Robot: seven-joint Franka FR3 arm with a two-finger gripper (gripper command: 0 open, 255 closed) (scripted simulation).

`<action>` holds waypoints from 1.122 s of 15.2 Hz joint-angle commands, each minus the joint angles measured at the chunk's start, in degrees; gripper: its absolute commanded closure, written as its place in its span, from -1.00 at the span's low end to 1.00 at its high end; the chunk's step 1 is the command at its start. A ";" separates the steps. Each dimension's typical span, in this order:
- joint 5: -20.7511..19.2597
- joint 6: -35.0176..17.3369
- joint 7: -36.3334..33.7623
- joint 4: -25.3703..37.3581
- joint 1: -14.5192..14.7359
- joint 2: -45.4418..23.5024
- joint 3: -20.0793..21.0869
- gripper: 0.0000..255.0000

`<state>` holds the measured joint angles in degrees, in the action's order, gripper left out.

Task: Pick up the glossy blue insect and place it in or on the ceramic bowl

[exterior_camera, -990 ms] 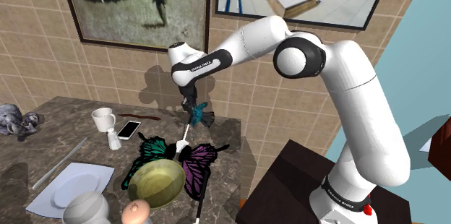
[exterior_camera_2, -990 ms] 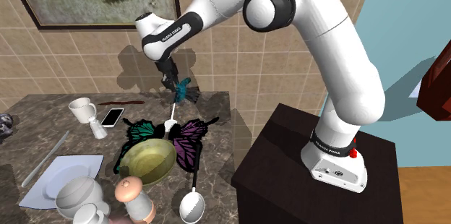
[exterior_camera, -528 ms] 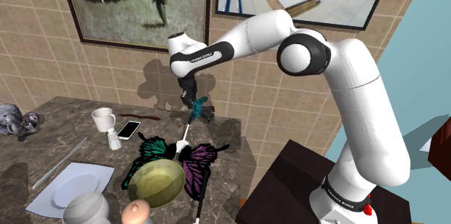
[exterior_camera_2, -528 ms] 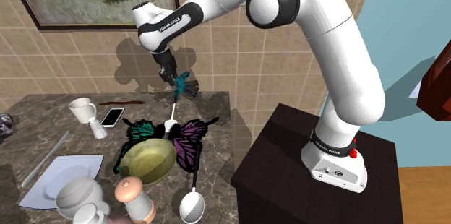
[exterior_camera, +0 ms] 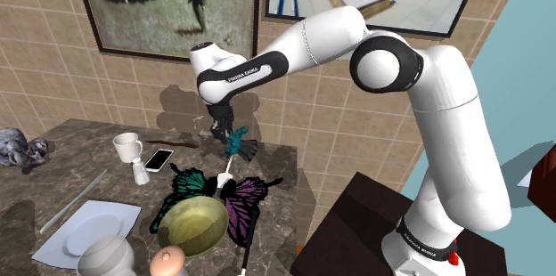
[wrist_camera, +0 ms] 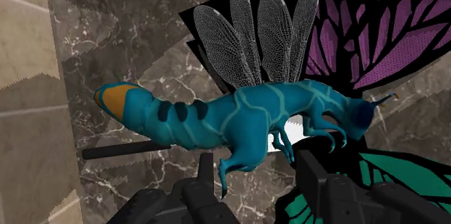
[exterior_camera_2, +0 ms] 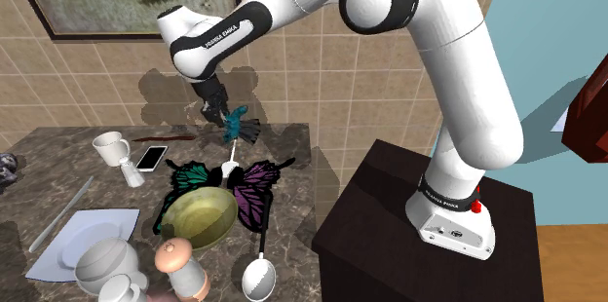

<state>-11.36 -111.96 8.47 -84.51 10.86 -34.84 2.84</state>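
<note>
- Gripper [exterior_camera: 222, 133] is up in the air, its fingers squeezed tight on the blue bug [wrist_camera: 238, 118] w/ see-through wings.
- Blue bug [exterior_camera_2: 237, 127] hangs over the back of the dark stone table [exterior_camera: 71, 176], not touching it.
- Yellow-green bowl [exterior_camera: 192, 223] sits lower down near the front. Teal & purple butterfly [exterior_camera: 239, 210] lies right by it.

Spoon [exterior_camera: 248, 252], its lower end beyond the shoulder view's bottom edge.
</note>
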 commanded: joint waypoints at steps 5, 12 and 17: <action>0.00 1.21 -6.38 -0.75 4.92 0.96 1.71 1.00; 0.06 3.56 -13.81 1.74 10.98 -0.28 3.73 1.00; 0.07 6.14 -18.86 6.12 15.49 -2.75 5.03 1.00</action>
<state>-11.28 -106.53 -9.30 -79.66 25.39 -36.90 7.63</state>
